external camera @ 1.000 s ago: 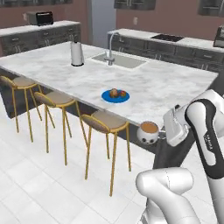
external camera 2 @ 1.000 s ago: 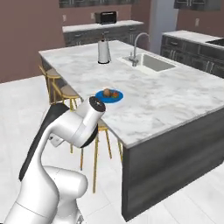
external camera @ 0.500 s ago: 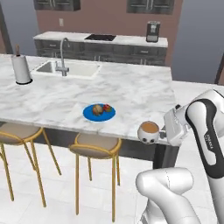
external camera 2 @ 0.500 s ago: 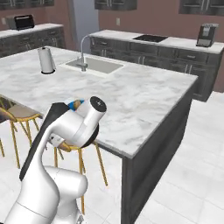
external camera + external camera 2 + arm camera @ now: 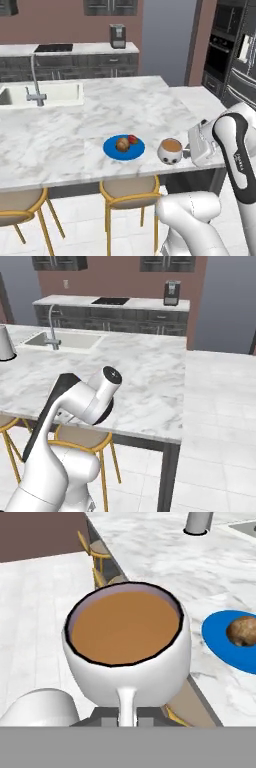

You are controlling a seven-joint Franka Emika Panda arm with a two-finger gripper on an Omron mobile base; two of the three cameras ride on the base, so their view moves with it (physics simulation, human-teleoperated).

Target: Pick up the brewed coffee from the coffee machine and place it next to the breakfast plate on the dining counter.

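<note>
**Fingers grip mug handle at near edge of bench**

Fingers (image 5: 127,714) sit clamped on the side handle of the brewed coffee (image 5: 127,647), as the hand view shows: the white handle runs straight down between 2 dark tips at the bottom of that picture. The mug is upright, its brown coffee level and close to the rim.

From the left base view the brewed coffee (image 5: 170,151) hangs at the near edge of the dining bench (image 5: 75,135), toward its right end, with the white hand just to its right. Whether the mug's base touches the marble or rides slightly above it cannot be told. The breakfast plate (image 5: 111,150) lies just beside the mug, on its left, near the same edge; it carries a brown bun (image 5: 122,144) and a small red item (image 5: 132,139) touching the bun's right side. Mug and plate are close but apart.

Below the near edge stand 2 wooden stools with yellow legs (image 5: 129,192), tucked partly under the top. An inset sink (image 5: 50,93) with a faucet (image 5: 36,80) sits toward the far left of the bench. On the wall bench behind, the coffee machine (image 5: 117,36) stands beside a black cooktop (image 5: 53,48).

In the right base view the arm's white elbow (image 5: 102,393) covers the mug and plate; the coffee machine (image 5: 172,293) shows at the back.
</note>
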